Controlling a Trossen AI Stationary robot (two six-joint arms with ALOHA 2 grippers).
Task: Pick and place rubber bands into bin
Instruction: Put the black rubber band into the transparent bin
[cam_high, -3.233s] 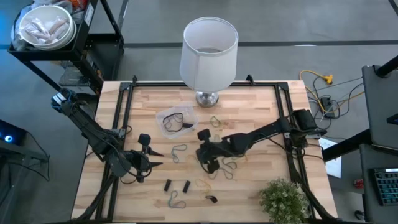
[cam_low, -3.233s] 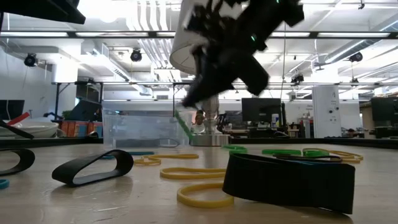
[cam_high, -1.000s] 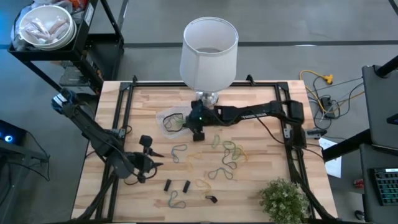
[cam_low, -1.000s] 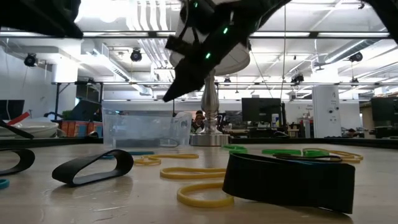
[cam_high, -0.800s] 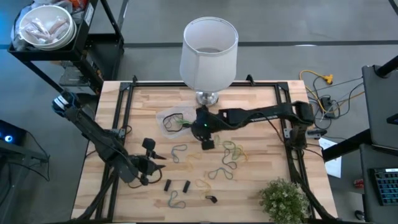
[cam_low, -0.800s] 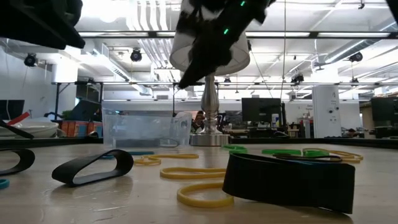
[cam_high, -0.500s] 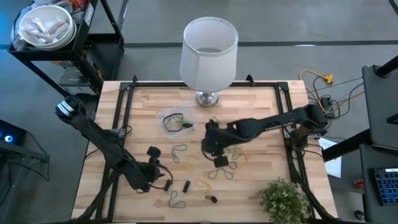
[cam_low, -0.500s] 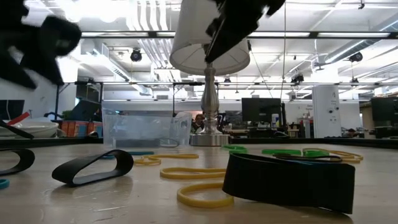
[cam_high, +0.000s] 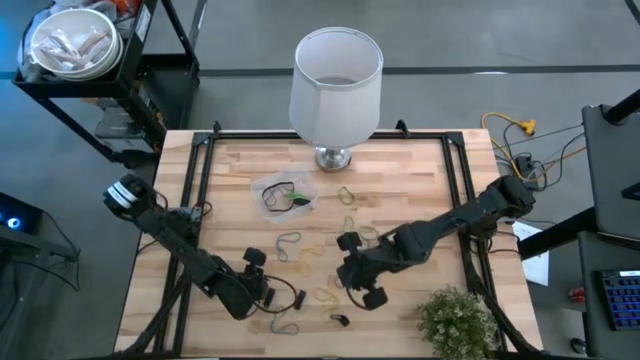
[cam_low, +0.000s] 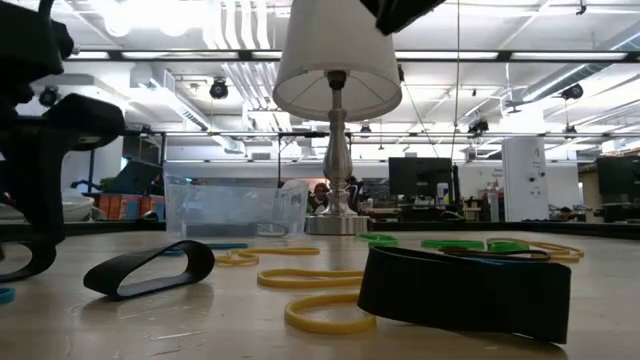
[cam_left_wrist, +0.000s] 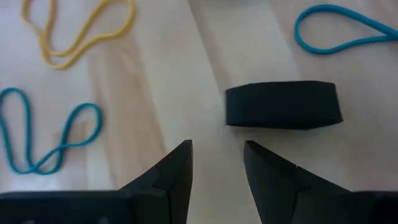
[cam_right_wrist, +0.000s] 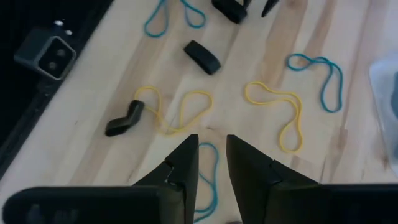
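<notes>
Rubber bands lie scattered flat on the wooden table: black, yellow, blue and green. The clear bin (cam_high: 283, 192) sits on the far-middle table with dark and green bands inside. My left gripper (cam_high: 268, 292) is low over the near-left table, open, fingers (cam_left_wrist: 217, 152) just short of a wide black band (cam_left_wrist: 283, 106). My right gripper (cam_high: 362, 285) hovers over the near-middle table, open and empty (cam_right_wrist: 211, 146), above a blue band (cam_right_wrist: 208, 180) and yellow bands (cam_right_wrist: 177, 109). In the low view my left gripper (cam_low: 40, 180) stands at the left, beside a black band (cam_low: 150, 268).
A white lamp (cam_high: 336, 75) stands at the far middle edge, behind the bin. A small plant (cam_high: 455, 320) sits at the near right corner. Black frame rails run along the table's left and right sides. A white bowl (cam_high: 72, 42) rests on a cart off the table.
My right gripper has left the bin and swung toward the near edge and slightly right, over the loose bands. A green band now lies in the bin. My left gripper has moved toward the near edge and right, coming down beside the black bands.
</notes>
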